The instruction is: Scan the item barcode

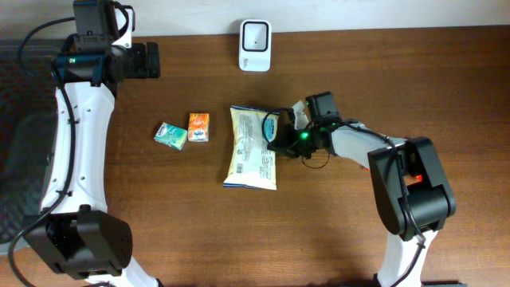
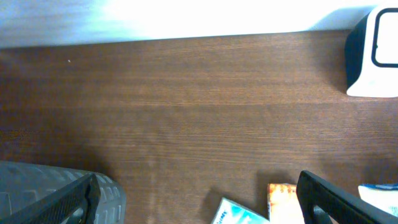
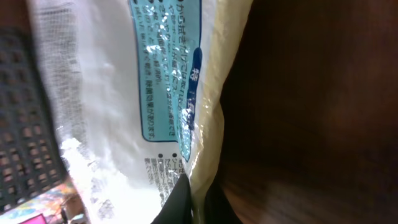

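A cream and white pack of cleaning wipes lies flat at the middle of the table, printed back side up. My right gripper (image 1: 279,137) is at its upper right edge. In the right wrist view the black fingertips (image 3: 180,202) are shut on the pack's cream side seam (image 3: 208,124). A barcode is too small to make out. The white scanner (image 1: 255,45) stands at the table's far edge and also shows in the left wrist view (image 2: 376,56). My left gripper (image 1: 151,60) hovers at the far left, open and holding nothing (image 2: 199,202).
A teal box (image 1: 170,135) and an orange box (image 1: 198,127) lie left of the pack, and both peek into the left wrist view as the teal box (image 2: 239,214) and the orange box (image 2: 283,198). The table's far edge meets a white wall.
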`<state>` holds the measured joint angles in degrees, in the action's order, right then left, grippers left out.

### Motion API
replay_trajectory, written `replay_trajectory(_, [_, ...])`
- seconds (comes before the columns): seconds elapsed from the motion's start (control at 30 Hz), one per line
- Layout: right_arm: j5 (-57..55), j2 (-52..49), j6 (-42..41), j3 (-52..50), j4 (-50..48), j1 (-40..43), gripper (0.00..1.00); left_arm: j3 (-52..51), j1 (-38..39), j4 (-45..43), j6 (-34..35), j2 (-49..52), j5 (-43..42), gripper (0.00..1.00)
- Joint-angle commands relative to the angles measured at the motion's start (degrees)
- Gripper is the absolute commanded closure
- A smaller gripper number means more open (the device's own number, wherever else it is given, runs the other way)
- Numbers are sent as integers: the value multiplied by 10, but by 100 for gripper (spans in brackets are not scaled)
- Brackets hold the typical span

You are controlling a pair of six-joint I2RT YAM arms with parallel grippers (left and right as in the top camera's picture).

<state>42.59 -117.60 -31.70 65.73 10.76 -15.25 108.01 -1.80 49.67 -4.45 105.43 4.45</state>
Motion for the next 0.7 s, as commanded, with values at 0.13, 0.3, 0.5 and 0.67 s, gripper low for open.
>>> replay_trajectory(0.13, [137, 76, 54, -2, -16, 20, 96, 1, 0, -1, 2, -12, -6, 1])
replay_trajectory(0.3, [170, 143, 53, -2, -17, 30, 96, 1, 0, -1, 2, -12, -6, 1])
replay_trajectory(0.5, [194, 179, 22, -2, -24, 44, 96, 1, 0, -1, 2, -12, -6, 1])
replay_trajectory(0.67, [213, 180, -33, -2, -78, 52, 96, 1, 0, -1, 2, -12, -6, 1])
